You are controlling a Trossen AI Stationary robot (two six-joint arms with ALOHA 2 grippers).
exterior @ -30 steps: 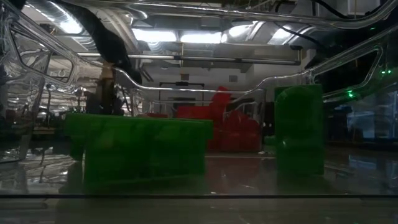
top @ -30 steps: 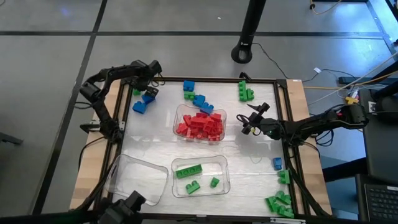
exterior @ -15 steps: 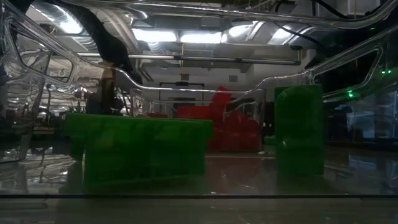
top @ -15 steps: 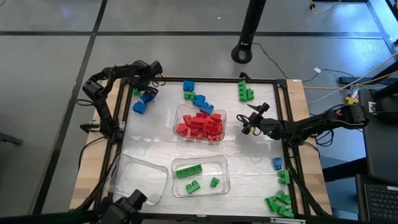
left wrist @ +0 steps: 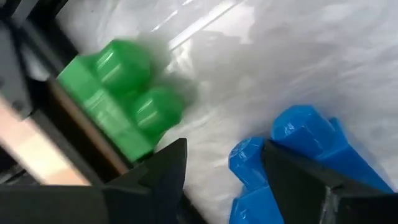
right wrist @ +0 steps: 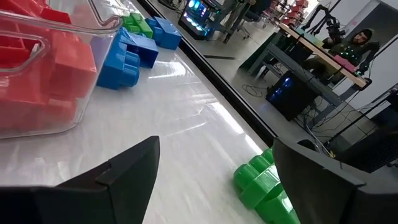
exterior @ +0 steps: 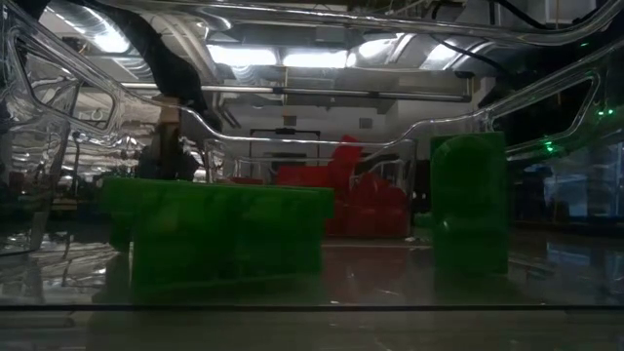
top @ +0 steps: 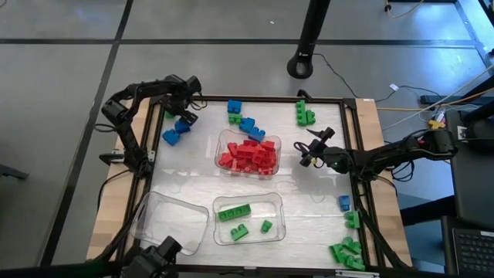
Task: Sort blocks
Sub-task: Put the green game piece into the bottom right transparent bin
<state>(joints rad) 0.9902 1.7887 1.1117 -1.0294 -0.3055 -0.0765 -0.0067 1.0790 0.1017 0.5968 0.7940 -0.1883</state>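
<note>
My left gripper [top: 184, 110] [left wrist: 224, 149] is open at the table's far left corner, low over two blue blocks [top: 176, 131] [left wrist: 298, 143] that lie on the table, with a green block [top: 168, 113] [left wrist: 118, 93] beside the frame. My right gripper [top: 307, 154] [right wrist: 214, 146] is open and holds nothing, just right of the clear tray of red blocks [top: 247, 154]. More blue blocks [top: 241, 122] lie beyond that tray. A nearer clear tray [top: 247, 220] holds three green blocks [exterior: 224, 229]. My left gripper comes slanting down from the far left. One finger [left wrist: 292, 180] lies against the side of a blue block [left wrist: 252, 163], part of which sits in the gap between the fingers. The block rests on the table. Whether the other finger touches anything, I cannot tell.
An empty clear tray [top: 170, 224] sits tilted at the near left. Green blocks [top: 304, 114] lie at the far edge. A green pile [top: 347, 251] and one blue block [top: 343, 203] lie near right. A raised black frame [top: 147, 154] borders the table.
The two blue blocks under my left gripper have slid a little toward the table's near left. The left gripper has shifted slightly with them. My right arm has kept still.
</note>
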